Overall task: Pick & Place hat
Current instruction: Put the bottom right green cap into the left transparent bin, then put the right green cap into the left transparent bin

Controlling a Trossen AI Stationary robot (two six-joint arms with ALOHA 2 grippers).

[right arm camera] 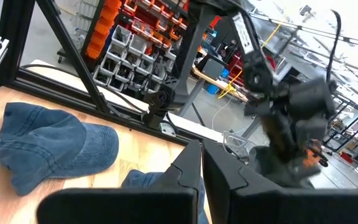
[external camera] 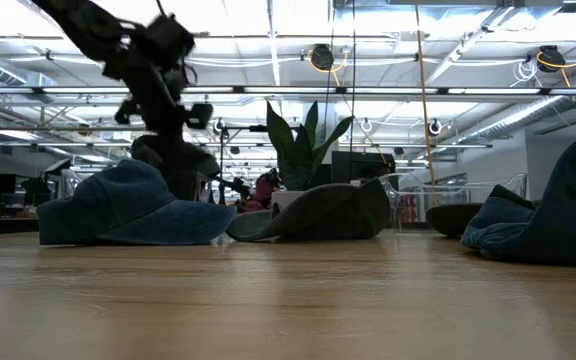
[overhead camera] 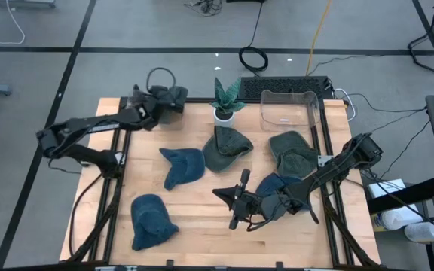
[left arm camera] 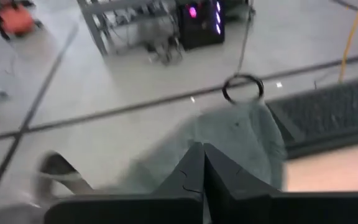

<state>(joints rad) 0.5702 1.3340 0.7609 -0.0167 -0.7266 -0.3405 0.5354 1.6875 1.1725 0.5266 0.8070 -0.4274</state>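
My left gripper (overhead camera: 166, 98) is at the table's far left edge, shut on a grey-green hat (left arm camera: 241, 134). In the low view this hat (external camera: 176, 165) hangs below the gripper (external camera: 173, 110). My right gripper (overhead camera: 226, 196) is shut and holds nothing; it stays level above the table's near middle, with a blue hat (overhead camera: 277, 188) lying under its arm. Flat on the wood lie two more blue hats (overhead camera: 181, 165) (overhead camera: 151, 218), a dark green hat (overhead camera: 224, 147) and a grey-green hat (overhead camera: 292, 150). My left gripper pinches the grey-green hat between its two shut fingers (left arm camera: 191, 171). The fingers themselves hide which part of the hat they have. They come at it slanting downward toward the far edge. The hat's crown (left arm camera: 247, 124) hangs beyond and below them, over the table's far edge.
A potted plant (overhead camera: 225, 102) stands at the far middle, with a clear plastic bin (overhead camera: 288, 109) to its right. A keyboard (overhead camera: 277, 86) and cables lie on the floor beyond the far edge. Bare wood (overhead camera: 202, 233) shows along the near edge.
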